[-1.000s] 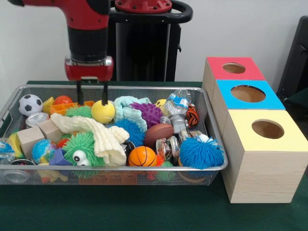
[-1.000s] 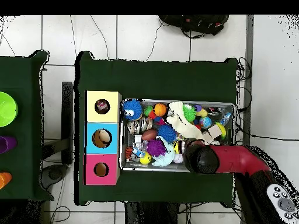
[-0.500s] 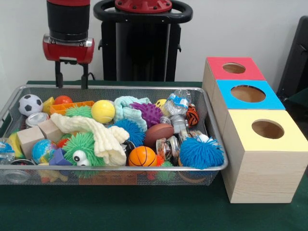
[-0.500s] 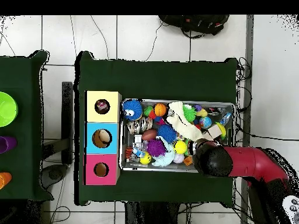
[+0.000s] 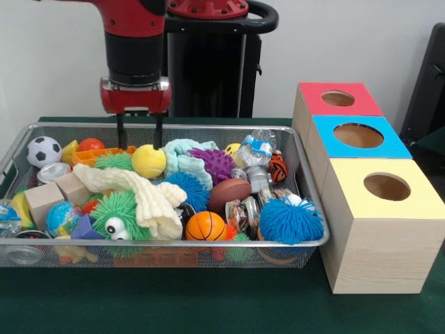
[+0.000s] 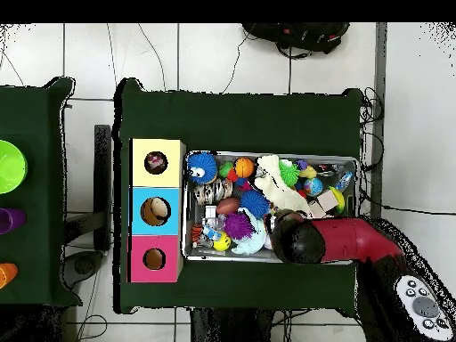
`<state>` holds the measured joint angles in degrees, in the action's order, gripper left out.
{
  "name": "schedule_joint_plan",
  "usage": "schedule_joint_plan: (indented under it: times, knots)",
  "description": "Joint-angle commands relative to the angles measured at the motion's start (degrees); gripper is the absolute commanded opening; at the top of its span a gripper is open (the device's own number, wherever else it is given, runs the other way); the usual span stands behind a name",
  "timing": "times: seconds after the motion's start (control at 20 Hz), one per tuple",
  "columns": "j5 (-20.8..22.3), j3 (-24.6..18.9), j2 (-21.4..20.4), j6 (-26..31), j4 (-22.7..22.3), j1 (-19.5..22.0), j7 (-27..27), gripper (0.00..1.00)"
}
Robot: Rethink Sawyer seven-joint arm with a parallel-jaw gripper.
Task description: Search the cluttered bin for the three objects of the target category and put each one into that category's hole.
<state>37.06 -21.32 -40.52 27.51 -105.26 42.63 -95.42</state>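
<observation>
Shifted sideways since the previous frame, the red-and-black two-finger gripper (image 5: 140, 131) is held spread, empty, directly above the smooth yellow ball (image 5: 149, 161) in the wire-mesh bin (image 5: 306, 182), presumably lined up for a grasp.

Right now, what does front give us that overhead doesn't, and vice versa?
Front only: the gripper open and empty above the yellow ball, which the arm hides from above.

Overhead only: things lying inside the yellow box and blue box holes, plus coloured items at the left edge on a second table.

Both: the mesh bin, the three boxes, the blue spiky ball.
</observation>
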Motion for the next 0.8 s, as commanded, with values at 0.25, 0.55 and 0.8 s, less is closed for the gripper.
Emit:
schedule_joint_plan:
  times: [0.25,0.55,0.8]
  knots:
    - [4.67,0.54,6.97,-6.56,2.66,-0.51,-0.52,1.0]
    - [5.56,0.88,8.07,-8.22,3.35,0.46,-0.15,1.0]
    - [6.77,1.79,10.72,-10.36,4.87,-0.32,-1.15,1.0]
